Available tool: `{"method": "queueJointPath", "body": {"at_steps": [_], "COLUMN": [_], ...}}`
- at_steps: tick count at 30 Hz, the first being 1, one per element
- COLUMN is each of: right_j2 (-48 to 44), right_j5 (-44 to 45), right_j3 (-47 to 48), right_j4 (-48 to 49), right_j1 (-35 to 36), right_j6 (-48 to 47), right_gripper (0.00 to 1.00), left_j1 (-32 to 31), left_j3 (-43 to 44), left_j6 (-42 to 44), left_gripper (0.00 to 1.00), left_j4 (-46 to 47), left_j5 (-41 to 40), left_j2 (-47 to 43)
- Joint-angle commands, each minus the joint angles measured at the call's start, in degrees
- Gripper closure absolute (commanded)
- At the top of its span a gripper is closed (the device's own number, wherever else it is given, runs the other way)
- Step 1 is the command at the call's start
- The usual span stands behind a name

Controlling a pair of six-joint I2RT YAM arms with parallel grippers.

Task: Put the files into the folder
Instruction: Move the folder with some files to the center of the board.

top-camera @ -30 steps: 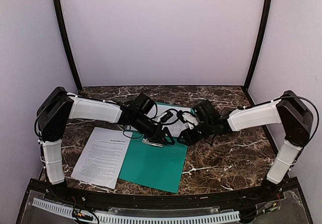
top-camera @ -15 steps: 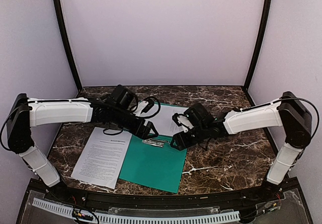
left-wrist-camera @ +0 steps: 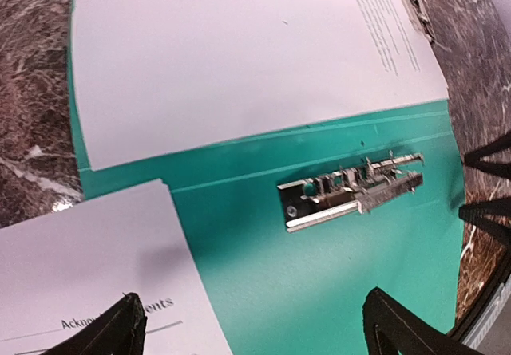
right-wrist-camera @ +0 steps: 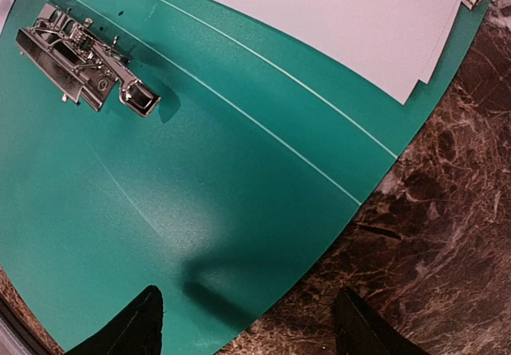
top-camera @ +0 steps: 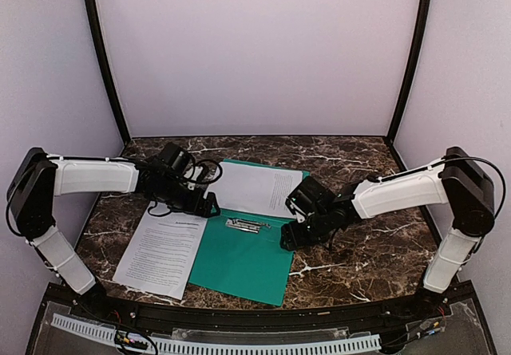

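- Left gripper (left-wrist-camera: 255,323): a second ago it was on the clip at folder centre. Now it's pulled back to the folder's left edge, jaws spread wide, nothing between them.
- Right gripper (right-wrist-camera: 249,315): still beside the clip, at the folder's right edge. Jaws are apart and empty.
- Meaning: clip work looks finished or paused and both tools are free. No sheet is under the clip yet, so filing is still to do.
- White printed paper sheet (top-camera: 160,247): lies just below-left of the left gripper, mostly on the table, with its right edge overlapping the folder. Thin, flat and matte, with small black text.
- Teal-green flat plastic folder (top-camera: 239,263): open under and between both grippers. Smooth with a slight sheen, faint crease lines near the spine; likely slippery.
- Shiny metal clip (left-wrist-camera: 351,195): sits between the two grippers on the near flap. Hard, with small prongs and a lever; can't tell whether it's sprung open.
- Second white sheet (top-camera: 259,187): on the far flap, beyond both grippers, flat. A doubled edge at its corner may be another layer, unclear.
- Dark marble-patterned table (top-camera: 359,251): glossy and hard, right of the right gripper.
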Motion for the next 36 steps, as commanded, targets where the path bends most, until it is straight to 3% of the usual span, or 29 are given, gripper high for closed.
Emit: {"method": "queueJointPath", "body": {"at_steps": [1,10,18,27,36], "right_j2": [-0.62,1.83,3.71,4.46,4.56], "right_j5": [1.00,-1.20,-5.53,-7.55,-7.99], "right_j3": [-0.09,1.81,2.18,2.30,2.08], "right_j4": [-0.93,-1.90,1.06,3.05,2.85], "right_j1": [0.69,0.47,-1.36,-3.46,-3.97], "right_j6": [2.72,5.66,8.64,9.73,9.64], "right_gripper": [0.29,0.29,0.31,0.31,0.32], "left_j1": [3.80,5.88,6.04,6.14,7.04], "left_j3": [2.77,12.16,15.29,15.31,13.52], "left_j6": [-0.98,0.90,1.16,1.37,0.91], "left_gripper": [0.05,0.06,0.07,0.09,0.08], "left_j4": [1.60,-0.57,-1.31,-2.56,-0.96], "left_j5": [1.15,-0.67,-0.17,-0.54,-4.56], "left_j2": [4.90,16.45,20.47,20.51,14.17]}}
